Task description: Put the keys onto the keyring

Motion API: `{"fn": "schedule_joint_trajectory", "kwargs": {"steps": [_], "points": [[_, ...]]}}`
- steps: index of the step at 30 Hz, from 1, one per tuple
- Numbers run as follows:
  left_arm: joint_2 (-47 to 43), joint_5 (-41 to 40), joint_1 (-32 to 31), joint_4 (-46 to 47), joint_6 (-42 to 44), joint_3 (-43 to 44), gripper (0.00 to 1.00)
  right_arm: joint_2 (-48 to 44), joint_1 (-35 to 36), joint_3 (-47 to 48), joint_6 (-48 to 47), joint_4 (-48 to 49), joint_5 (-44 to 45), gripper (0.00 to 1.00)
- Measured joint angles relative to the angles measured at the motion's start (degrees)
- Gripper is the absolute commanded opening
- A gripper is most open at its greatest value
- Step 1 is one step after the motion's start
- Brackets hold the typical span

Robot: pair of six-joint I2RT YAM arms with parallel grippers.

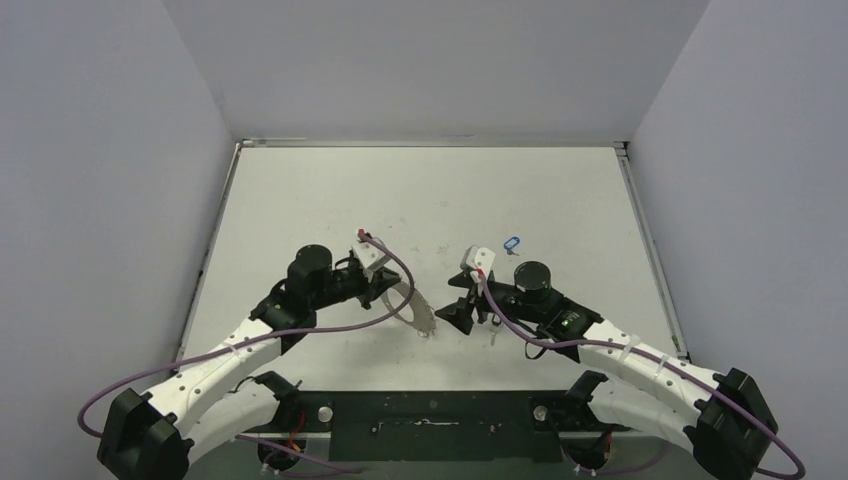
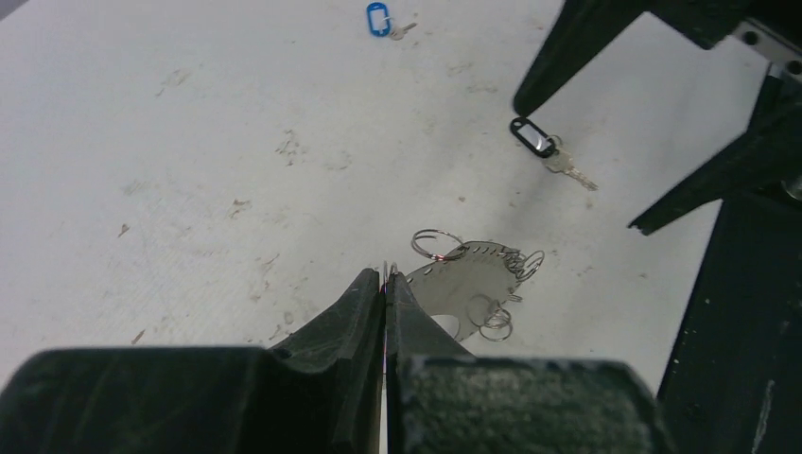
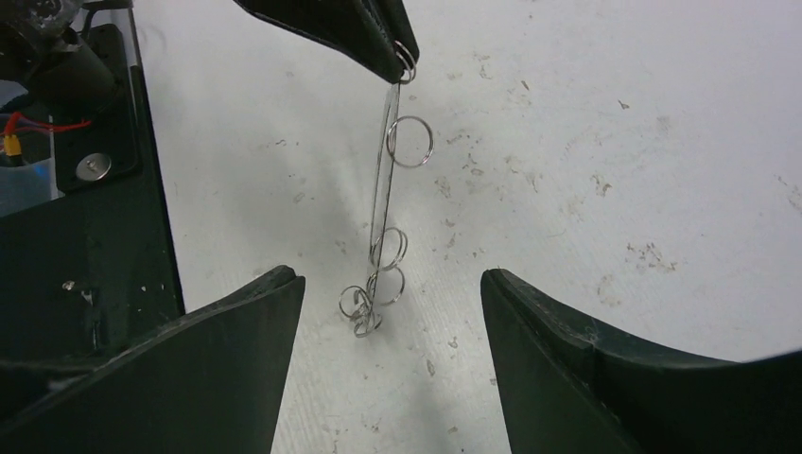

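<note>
My left gripper (image 2: 385,276) is shut on the rim of the keyring (image 2: 468,279), a pale grey plate with small wire loops (image 2: 436,244) along its edge. In the top view the keyring (image 1: 417,312) hangs between the two grippers. From the right wrist it shows edge-on (image 3: 383,180), hanging from the left fingertips (image 3: 378,43). My right gripper (image 3: 390,284) stands open just in front of the plate's lower loops, holding nothing. The dark-headed key (image 2: 532,137) lies on the table under the right gripper's fingers (image 2: 558,66). The blue-headed key (image 1: 511,243) lies farther back.
The white table (image 1: 300,200) is scuffed and walled at the back and both sides. A black base plate (image 3: 95,246) runs along the near edge behind both arms. Purple cables (image 1: 395,265) loop off each wrist.
</note>
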Motion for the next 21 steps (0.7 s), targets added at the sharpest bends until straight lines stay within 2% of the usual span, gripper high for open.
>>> {"fn": "schedule_joint_trajectory", "kwargs": {"steps": [4, 13, 21], "points": [[-3.5, 4.2, -0.9, 1.8, 0.2, -2.4, 0.00, 2.7, 0.0, 1.5, -0.7, 1.6, -3.4, 0.68], [-1.9, 9.6, -3.4, 3.9, 0.8, -3.4, 0.00, 5.3, 0.0, 2.8, -1.0, 6.2, -7.9, 0.63], [-2.6, 13.1, -6.0, 4.3, 2.4, -3.4, 0.00, 5.6, 0.0, 4.7, -6.8, 6.4, -11.5, 0.58]]}}
